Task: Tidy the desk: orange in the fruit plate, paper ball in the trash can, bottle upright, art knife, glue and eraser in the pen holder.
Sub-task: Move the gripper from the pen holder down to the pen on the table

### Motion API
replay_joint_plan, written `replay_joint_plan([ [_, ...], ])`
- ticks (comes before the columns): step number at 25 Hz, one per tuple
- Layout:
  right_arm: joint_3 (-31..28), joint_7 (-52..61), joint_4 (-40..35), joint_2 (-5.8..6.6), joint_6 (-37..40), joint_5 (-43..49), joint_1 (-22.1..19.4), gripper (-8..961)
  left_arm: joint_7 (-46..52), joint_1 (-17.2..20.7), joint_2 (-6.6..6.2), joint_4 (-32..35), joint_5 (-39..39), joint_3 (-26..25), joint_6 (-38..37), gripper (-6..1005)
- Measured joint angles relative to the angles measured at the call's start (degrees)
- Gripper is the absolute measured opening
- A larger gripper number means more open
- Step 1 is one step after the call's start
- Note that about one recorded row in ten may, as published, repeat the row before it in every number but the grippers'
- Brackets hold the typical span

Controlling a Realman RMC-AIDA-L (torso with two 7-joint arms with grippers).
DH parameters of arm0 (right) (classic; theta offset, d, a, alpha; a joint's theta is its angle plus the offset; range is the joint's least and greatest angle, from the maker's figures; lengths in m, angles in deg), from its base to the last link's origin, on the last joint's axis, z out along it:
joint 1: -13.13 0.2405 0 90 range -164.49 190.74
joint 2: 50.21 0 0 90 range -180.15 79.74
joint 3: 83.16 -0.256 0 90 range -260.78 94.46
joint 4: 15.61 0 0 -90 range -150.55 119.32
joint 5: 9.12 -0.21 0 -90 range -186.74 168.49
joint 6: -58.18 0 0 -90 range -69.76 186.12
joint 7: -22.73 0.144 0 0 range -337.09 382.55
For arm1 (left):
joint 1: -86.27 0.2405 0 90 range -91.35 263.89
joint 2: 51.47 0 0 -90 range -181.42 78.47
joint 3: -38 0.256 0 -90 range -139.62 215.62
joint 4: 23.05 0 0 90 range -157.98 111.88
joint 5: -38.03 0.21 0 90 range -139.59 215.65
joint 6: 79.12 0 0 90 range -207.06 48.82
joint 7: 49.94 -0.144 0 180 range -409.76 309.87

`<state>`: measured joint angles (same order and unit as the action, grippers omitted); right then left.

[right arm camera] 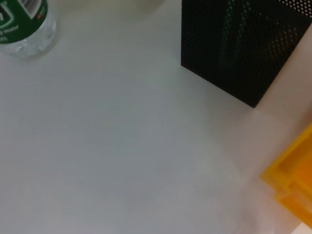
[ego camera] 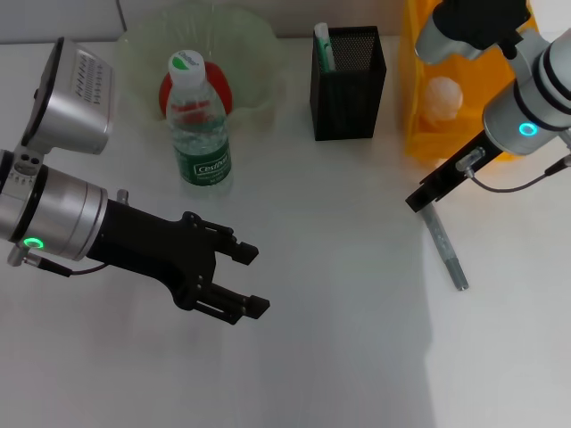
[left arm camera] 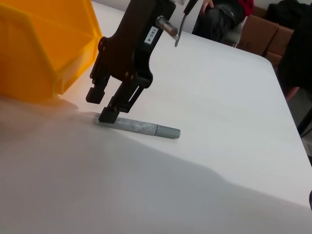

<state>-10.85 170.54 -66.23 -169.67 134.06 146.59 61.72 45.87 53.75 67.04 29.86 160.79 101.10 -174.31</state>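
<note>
My right gripper (ego camera: 421,201) hangs low over the far end of the grey art knife (ego camera: 449,251), which lies flat on the table. In the left wrist view its fingers (left arm camera: 108,116) stand apart, and one tip touches the art knife's end (left arm camera: 139,126). My left gripper (ego camera: 253,280) hovers open over the table's left middle, holding nothing. The bottle (ego camera: 201,125) stands upright in front of the pale green fruit plate (ego camera: 259,40), and a reddish orange (ego camera: 226,89) lies in the plate. A green-and-white glue stick (ego camera: 322,46) stands in the black mesh pen holder (ego camera: 350,85). The paper ball (ego camera: 443,98) sits in the yellow trash can (ego camera: 419,134). The eraser is out of view.
The right wrist view shows the bottle's base (right arm camera: 19,24), the pen holder (right arm camera: 243,48) and a corner of the trash can (right arm camera: 292,180) around bare white table. Bare tabletop (ego camera: 357,339) also stretches between the two arms.
</note>
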Motion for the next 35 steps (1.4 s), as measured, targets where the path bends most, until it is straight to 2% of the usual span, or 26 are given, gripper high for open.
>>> replay_joint_plan([
  [14, 1.3, 0.1, 5.9, -0.14, -5.7, 0.0, 2.0, 389, 0.0, 0.0, 0.05, 0.0, -0.4, 0.0, 0.6, 782],
  [24, 1.3, -0.1, 6.0, -0.15, -5.9, 0.0, 2.0, 364, 0.0, 0.0, 0.05, 0.0, -0.4, -0.1, 0.5, 782],
  [29, 1.3, -0.3, 5.0, -0.15, -5.7, 0.0, 1.3, 172, 0.0, 0.0, 0.05, 0.0, -0.4, -0.1, 0.5, 782],
  [35, 1.3, -0.3, 1.2, -0.13, -4.4, 0.0, -0.5, 139, -0.1, 0.0, 0.05, 0.0, -0.4, -0.2, 0.6, 782],
])
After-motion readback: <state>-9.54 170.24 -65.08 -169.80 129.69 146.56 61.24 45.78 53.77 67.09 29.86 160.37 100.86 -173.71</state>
